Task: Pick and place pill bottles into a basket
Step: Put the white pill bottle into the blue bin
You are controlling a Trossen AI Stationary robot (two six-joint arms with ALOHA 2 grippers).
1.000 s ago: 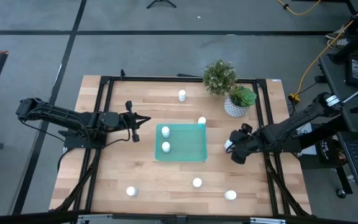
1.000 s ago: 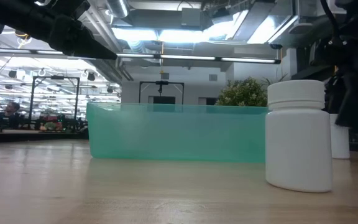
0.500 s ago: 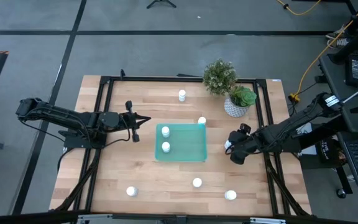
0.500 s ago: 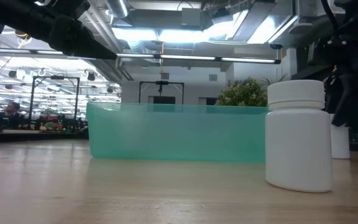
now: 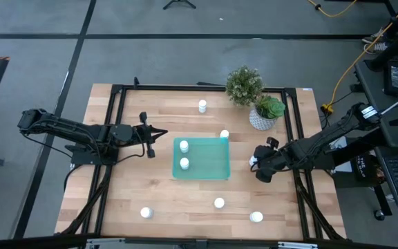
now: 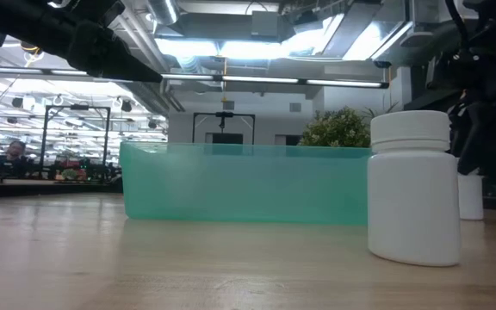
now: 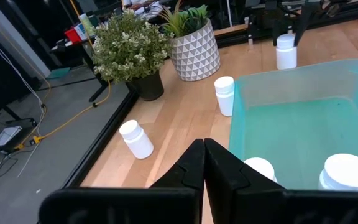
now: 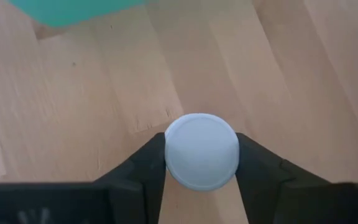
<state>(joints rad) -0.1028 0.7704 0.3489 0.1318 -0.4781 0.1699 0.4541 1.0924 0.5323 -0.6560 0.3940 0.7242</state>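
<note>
The pill bottle (image 8: 201,151) I am working on stands upright on the worktop (image 5: 164,200), just off the 3 o'clock side of the teal tray (image 5: 213,166). My right pincer (image 5: 256,161) is down over it; in my right wrist view its round white cap sits between my two dark fingers (image 8: 143,169), which press against it on both sides, so the pincer is closed on this bottle with the bottle on the wood.

The tray lies near the middle of the worktop. Two bottles stand inside it along its 9 o'clock wall, one (image 5: 184,146) toward the 12 o'clock corner and one (image 5: 184,163) just below it. Another bottle (image 5: 224,134) stands outside, touching or nearly touching the tray's corner toward 1 o'clock. A further one (image 5: 202,106) stands well apart toward 12 o'clock.

Toward 6 o'clock three more bottles stand on bare wood: one (image 5: 219,203) near the tray, one (image 5: 256,216) toward 5 o'clock, one (image 5: 146,212) toward 7 o'clock.

At about 1 o'clock, near the far edge, a bushy plant in a dark pot (image 5: 244,84) stands beside a white patterned plant pot (image 5: 261,119).

My left pincer (image 5: 163,132) hangs at the tray's 9 o'clock side, fingers fully together and holding nothing.
</note>
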